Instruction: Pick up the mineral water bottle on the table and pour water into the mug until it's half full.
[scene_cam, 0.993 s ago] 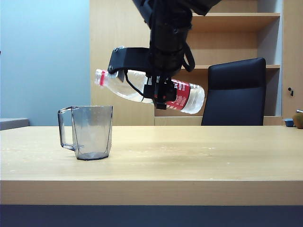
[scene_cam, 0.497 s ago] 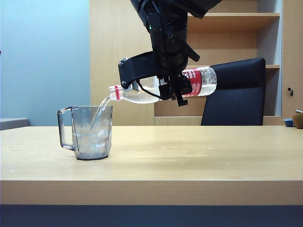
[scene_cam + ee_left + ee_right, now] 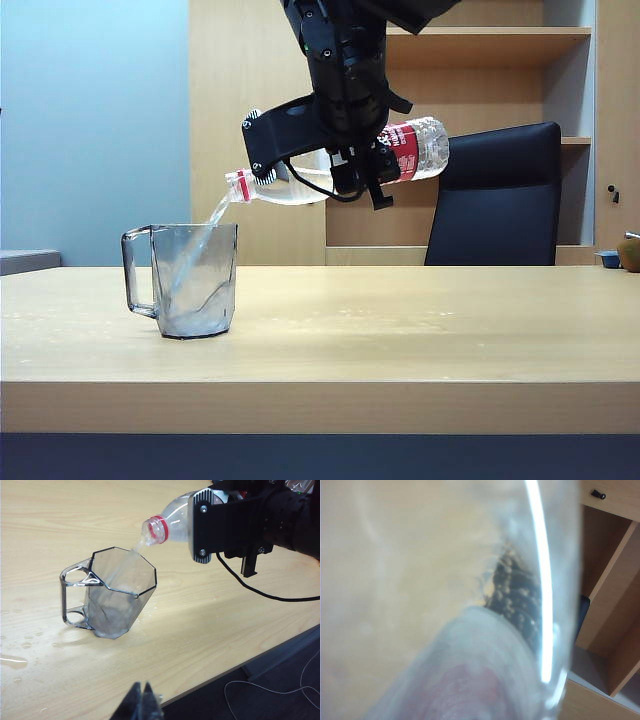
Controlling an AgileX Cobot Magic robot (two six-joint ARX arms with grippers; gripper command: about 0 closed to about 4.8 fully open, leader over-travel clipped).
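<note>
The table carries the mug toward its left in the exterior view, and above it the right arm tips the mineral water bottle mouth-down — neck just over the rim, base raised toward the shelves. The water falls in a thin stream into the mug, which looks well short of half full. To pour well, I judge the tilt should hold steady with the mouth kept over the opening, then ease back as the level nears halfway. The right gripper is clamped partway closed around the bottle's middle beside the label. The left gripper waits raised near the table edge — fingertips together, holding nothing.
</note>
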